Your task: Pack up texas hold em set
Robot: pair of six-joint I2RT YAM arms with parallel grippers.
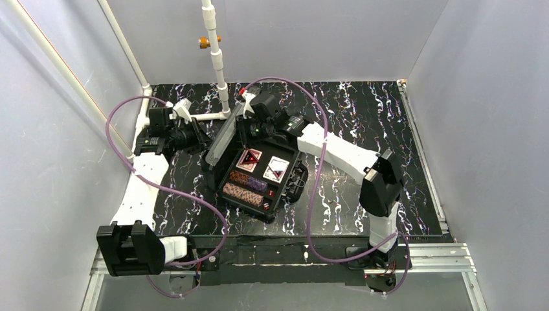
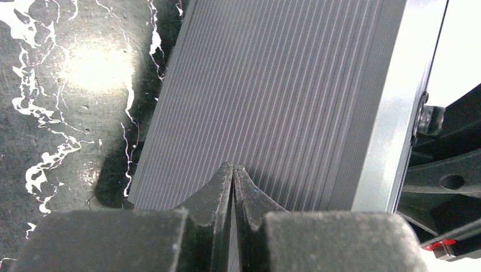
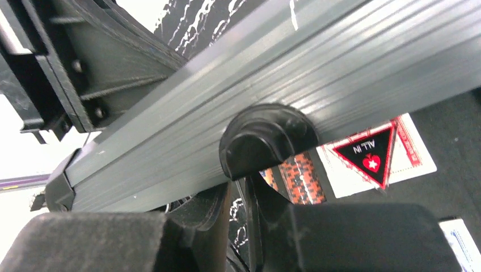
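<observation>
I judge the case lid (image 2: 272,85) stiff and slick: it rests against my clenched left claw (image 2: 233,170), just above my right claw (image 3: 238,190) (shut); best hold, the rim by the latch (image 3: 266,139).

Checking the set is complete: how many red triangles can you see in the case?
2. One red triangle lies at the left of the case's far row, and the other is just right of it. The half-raised lid may hide more.

Black white-veined tabletop (image 1: 362,123) carries open black case (image 1: 225,141) centre-left, w/ white pipe frame (image 1: 208,117) just behind.
</observation>
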